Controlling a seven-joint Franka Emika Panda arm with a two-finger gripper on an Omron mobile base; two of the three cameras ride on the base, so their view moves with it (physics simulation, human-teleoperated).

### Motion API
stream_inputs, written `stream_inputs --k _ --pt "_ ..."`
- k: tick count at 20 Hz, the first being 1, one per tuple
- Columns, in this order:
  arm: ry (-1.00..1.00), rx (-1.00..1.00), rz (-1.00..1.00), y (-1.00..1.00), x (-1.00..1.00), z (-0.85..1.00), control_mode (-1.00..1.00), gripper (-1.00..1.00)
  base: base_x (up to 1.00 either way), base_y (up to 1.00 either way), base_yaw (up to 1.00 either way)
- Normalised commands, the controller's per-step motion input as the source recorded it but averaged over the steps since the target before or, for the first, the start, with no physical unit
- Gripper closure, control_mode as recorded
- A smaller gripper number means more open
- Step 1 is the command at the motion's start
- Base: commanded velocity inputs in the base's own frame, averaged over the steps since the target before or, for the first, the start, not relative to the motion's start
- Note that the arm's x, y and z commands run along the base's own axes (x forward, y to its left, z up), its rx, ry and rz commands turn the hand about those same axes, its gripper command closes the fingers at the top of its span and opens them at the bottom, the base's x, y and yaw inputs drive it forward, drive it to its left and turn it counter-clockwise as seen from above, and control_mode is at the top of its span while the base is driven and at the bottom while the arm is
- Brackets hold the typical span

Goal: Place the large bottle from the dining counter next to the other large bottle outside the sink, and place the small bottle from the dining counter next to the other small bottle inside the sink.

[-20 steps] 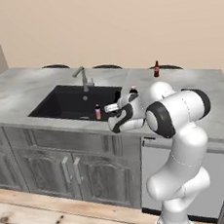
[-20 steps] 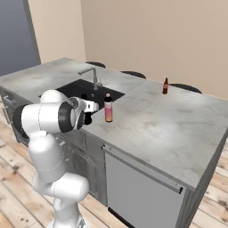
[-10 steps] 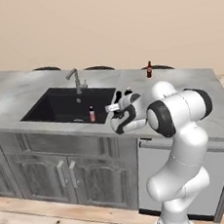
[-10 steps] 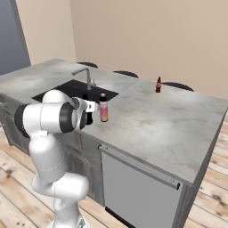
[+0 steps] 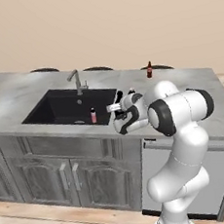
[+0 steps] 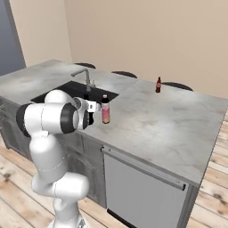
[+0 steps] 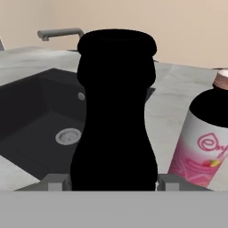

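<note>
Gripper point(image 7: 114, 182) clamps the large bottle point(image 7: 115, 111); set it upright just beside the other large bottle point(image 7: 205, 138), avoiding contact

Grey cabinet doors point(image 5: 57, 176) with slim handles sit under the counter, and a plain grey panel point(image 6: 142, 191) with a long handle stands beside them. The floor point(image 6: 18, 196) is pale wood planks. A beige wall point(image 5: 124, 19) runs behind, with dark rounded chair backs point(image 5: 97, 68) along the counter's far edge.
</note>
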Motion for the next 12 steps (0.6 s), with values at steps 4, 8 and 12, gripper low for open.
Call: stream_inputs --k 4,8,12 --pt "0.00 0.00 0.00 0.00 0.00 0.00 1.00 1.00 0.00 0.37 -0.09" --pt "0.00 0.00 0.00 0.00 0.00 0.00 1.00 1.00 0.00 0.30 -0.08" --pt "0.00 0.00 0.00 0.00 0.00 0.00 1.00 1.00 0.00 0.26 -0.07"
